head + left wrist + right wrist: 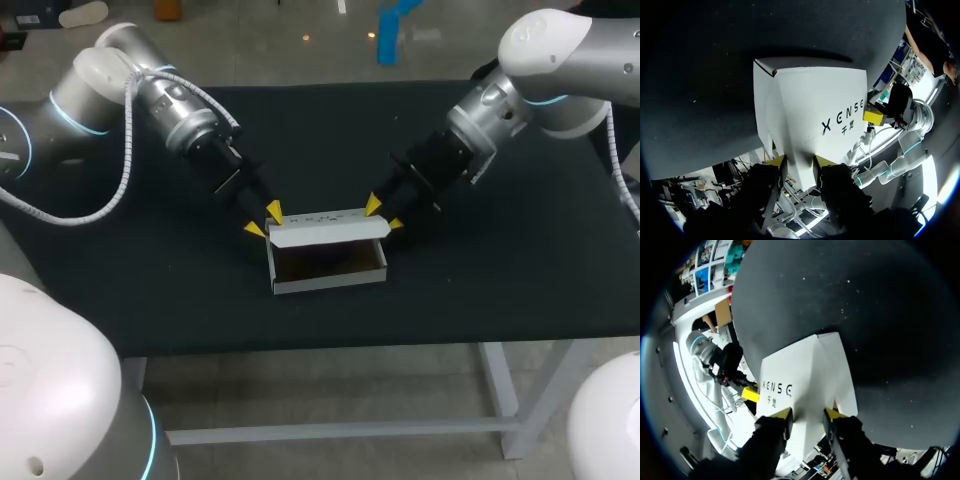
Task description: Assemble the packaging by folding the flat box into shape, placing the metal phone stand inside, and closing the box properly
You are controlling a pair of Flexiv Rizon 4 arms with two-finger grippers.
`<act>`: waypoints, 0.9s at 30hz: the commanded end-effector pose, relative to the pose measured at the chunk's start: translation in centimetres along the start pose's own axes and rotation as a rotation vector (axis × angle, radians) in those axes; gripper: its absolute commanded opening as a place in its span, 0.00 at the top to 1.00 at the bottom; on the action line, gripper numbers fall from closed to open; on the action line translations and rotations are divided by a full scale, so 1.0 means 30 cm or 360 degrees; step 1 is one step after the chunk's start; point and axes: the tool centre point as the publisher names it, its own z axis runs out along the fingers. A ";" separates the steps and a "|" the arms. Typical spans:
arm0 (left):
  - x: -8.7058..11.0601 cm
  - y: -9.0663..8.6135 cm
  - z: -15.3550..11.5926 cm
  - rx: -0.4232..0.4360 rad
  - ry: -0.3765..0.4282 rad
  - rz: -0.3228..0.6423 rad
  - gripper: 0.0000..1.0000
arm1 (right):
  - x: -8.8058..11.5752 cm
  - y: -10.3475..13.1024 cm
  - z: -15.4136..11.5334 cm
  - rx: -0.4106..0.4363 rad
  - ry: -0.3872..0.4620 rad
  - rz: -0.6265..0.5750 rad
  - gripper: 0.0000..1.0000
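Box (pixel 330 281) sits mid-table, lid (pixel 330 230) standing up along its far edge. My left gripper (pixel 264 220) and right gripper (pixel 384 214) each pinch a lid end. I'd swing both down toward the near side evenly so it doesn't twist.

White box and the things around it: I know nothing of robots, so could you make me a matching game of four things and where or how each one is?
Things:
1. left pincer
2. right pincer
3. white box
4. table

Places or states:
A. grips the box at its right rear corner
B. black, with the box standing on it
C. open on top, dark inside
D. grips the box at its left rear corner

Pairs: 1-D, 2-A, 3-C, 4-B
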 end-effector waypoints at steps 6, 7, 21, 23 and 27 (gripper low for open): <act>0.020 -0.018 -0.012 -0.0107 -0.0001 -0.0012 0.64 | 0.024 0.012 -0.001 0.0042 -0.0012 0.0016 0.59; 0.021 -0.018 -0.013 -0.0126 0.0002 -0.0003 0.64 | 0.025 0.012 -0.002 0.0044 -0.0013 0.0018 0.59; 0.028 -0.018 -0.027 -0.0153 0.0009 -0.0022 0.66 | 0.035 0.014 -0.001 0.0076 -0.0029 0.0036 0.59; 0.028 -0.019 -0.029 -0.0156 0.0012 -0.0024 0.66 | 0.036 0.014 -0.001 0.0078 -0.0031 0.0037 0.59; 0.029 -0.018 -0.029 -0.0161 0.0016 -0.0026 0.66 | 0.037 0.015 -0.001 0.0083 -0.0034 0.0040 0.59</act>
